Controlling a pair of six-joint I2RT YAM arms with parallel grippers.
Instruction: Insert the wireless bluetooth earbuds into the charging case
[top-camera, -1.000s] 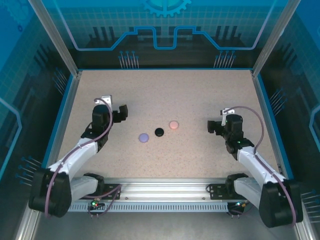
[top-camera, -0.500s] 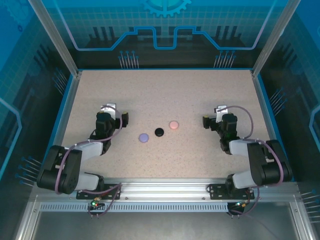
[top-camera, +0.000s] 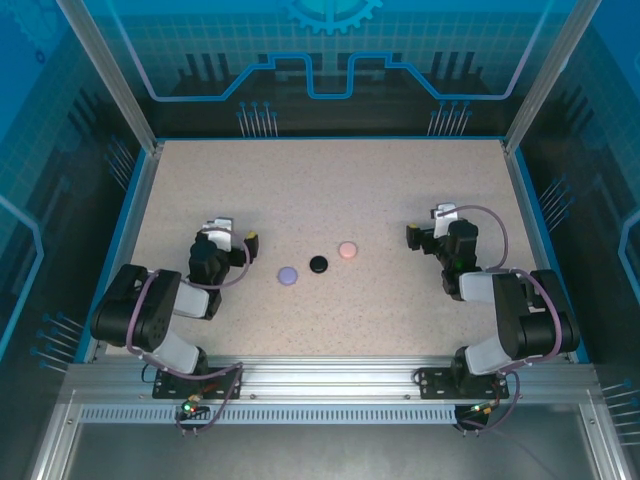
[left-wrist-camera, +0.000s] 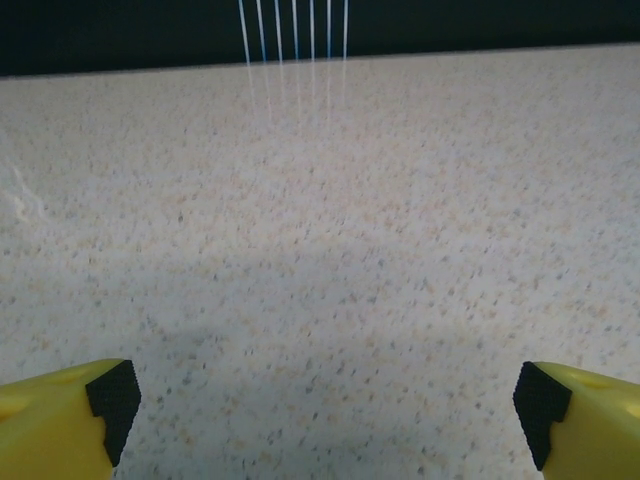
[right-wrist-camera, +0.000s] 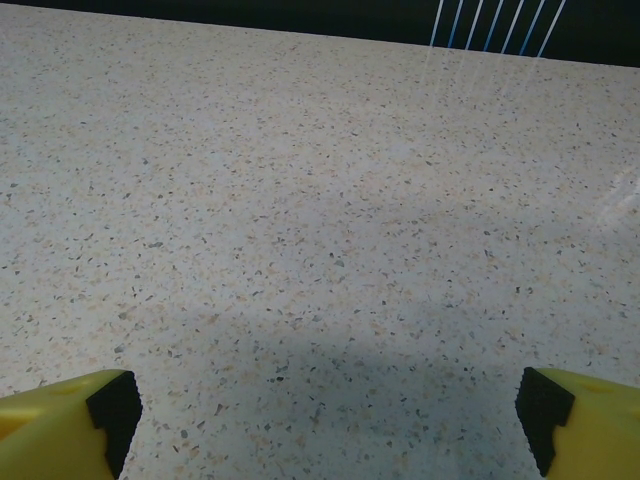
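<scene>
Both pairs of jaws are standing wide apart, the lavender case, black case and pink case are lying on the surface between the left arm and right arm, earbuds too tiny to make out, so any reach is needing a slow, centred descent

three small round cases lay in a slanted row: lavender case at eight o'clock from the black case, pink case at two o'clock.
</scene>
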